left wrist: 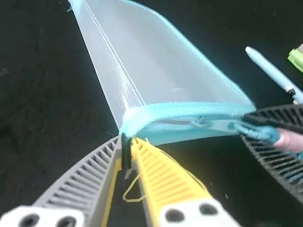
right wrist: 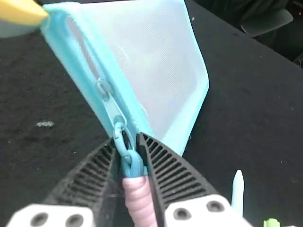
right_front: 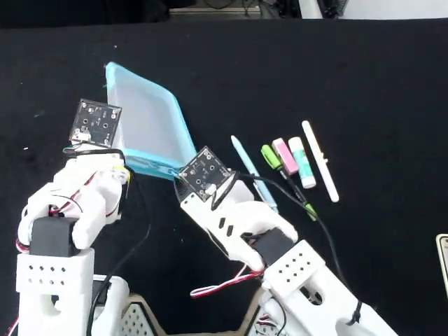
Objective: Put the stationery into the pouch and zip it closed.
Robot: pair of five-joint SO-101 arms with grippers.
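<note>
The pouch [right_front: 143, 119], see-through with a light blue border, is held tilted over the left half of the bench, its zipped edge turned toward the near edge, where the arms stand. We can see the zipper's slider on that edge, nearer its right end.

The left gripper [right_front: 123, 164] is clenched on the pouch's near left corner; in the left wrist view its grey and yellow fingers meet right at the blue seam [left wrist: 127, 142]. The right gripper [right wrist: 127, 143] is pinched tight on the blue zipper pull [right wrist: 124, 153] at the other end of that edge, and a pink piece sits between its black fingers behind the pull.

The stationery lies outside the pouch, just right of it, around the middle of the bench. From the pouch outward we see a light blue pen [right_front: 253, 171], a green marker [right_front: 271, 158], a pink highlighter [right_front: 285, 155], a mint and white stick [right_front: 302, 162] and a white pen [right_front: 320, 161]. They lie side by side, close together, all slanted the same way, with the right arm crossing the near end of the blue pen.

The bench [right_front: 378, 84] is covered in black cloth. A pale object [right_front: 444, 257] shows at its right edge. Beyond the far edge we see a lighter strip of room with a white panel [right_front: 392, 8] by the far right corner.
</note>
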